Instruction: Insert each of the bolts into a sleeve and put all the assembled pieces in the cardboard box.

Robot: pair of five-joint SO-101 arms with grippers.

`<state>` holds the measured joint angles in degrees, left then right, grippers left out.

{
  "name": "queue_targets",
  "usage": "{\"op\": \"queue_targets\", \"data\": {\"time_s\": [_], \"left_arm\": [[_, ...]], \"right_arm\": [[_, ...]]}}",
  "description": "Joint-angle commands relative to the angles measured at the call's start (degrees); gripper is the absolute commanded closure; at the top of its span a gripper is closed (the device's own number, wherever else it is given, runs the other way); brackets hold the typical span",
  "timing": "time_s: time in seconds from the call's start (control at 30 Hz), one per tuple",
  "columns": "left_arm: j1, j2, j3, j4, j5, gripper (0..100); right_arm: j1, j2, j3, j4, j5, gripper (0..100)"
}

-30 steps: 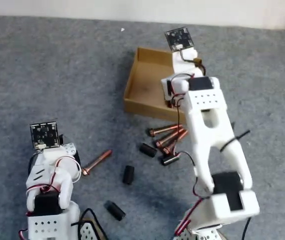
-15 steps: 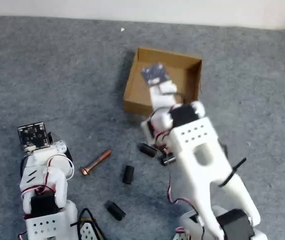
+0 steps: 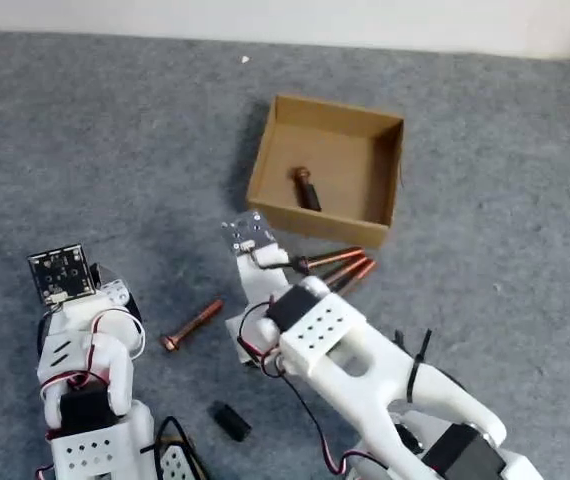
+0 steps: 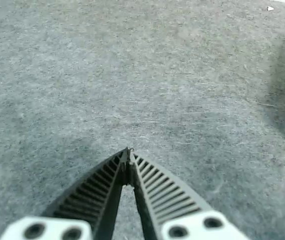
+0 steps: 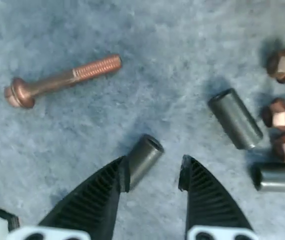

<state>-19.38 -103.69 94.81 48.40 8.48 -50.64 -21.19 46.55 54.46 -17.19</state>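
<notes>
one assembled piece (image 3: 306, 188) is seen lying in the cardboard box (image 3: 275, 214), a bolt already seated in its sleeve. a second ago the box was covered by the right arm; since then that arm has been swung back off it and brought low over the loose parts. the right gripper (image 5: 155, 172) is held open with nothing in it, and a sleeve (image 5: 145, 159) lies on the carpet just ahead of the jaws, touching the tip of one finger. a loose bolt (image 5: 62, 81) lies nearby, apart from it. two more sleeves (image 5: 235, 118) and the heads of three bolts (image 5: 278, 113) are seen further off. the left gripper (image 4: 128, 152) is closed on nothing above bare carpet (image 4: 132, 75), and its arm has barely been shifted.

from this it is judged that one delivery has been finished and the next pick-up begun, with this sleeve as the likely target; several bolts and sleeves are left to be joined.
</notes>
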Motion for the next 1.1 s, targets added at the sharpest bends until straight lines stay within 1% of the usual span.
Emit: {"op": "queue_targets", "data": {"time_s": [0.0,0.27,0.63,0.7,0.8,0.83,0.93,1.07], "left_arm": [[-0.75,-0.57,-1.10,-1.32,0.00,99],[-0.57,-0.57,-1.01,-1.23,0.00,99],[-0.40,-0.57,-1.01,-1.14,0.00,99],[-0.31,-0.57,-1.01,-1.14,0.00,99],[-0.31,-0.48,-0.92,-1.14,0.00,99],[-0.31,-0.48,-0.92,-1.14,0.00,99],[-0.31,-0.48,-0.92,-1.14,0.00,99],[-0.22,-0.48,-0.92,-1.14,0.00,99]], "right_arm": [[-0.84,-2.33,1.54,-4.09,-2.20,84.8],[-4.35,-2.24,7.34,-10.07,-2.29,84.8],[-4.26,-1.63,10.51,-14.55,-2.20,84.8],[-4.26,0.92,10.33,-14.55,-2.02,86.5],[-3.91,7.25,9.89,-14.29,-1.76,91.6],[-3.56,9.01,8.84,-14.02,-1.49,93.2],[-2.24,11.56,2.68,-7.25,1.14,99.5],[0.13,10.07,-3.12,1.89,2.37,99.2]]}}
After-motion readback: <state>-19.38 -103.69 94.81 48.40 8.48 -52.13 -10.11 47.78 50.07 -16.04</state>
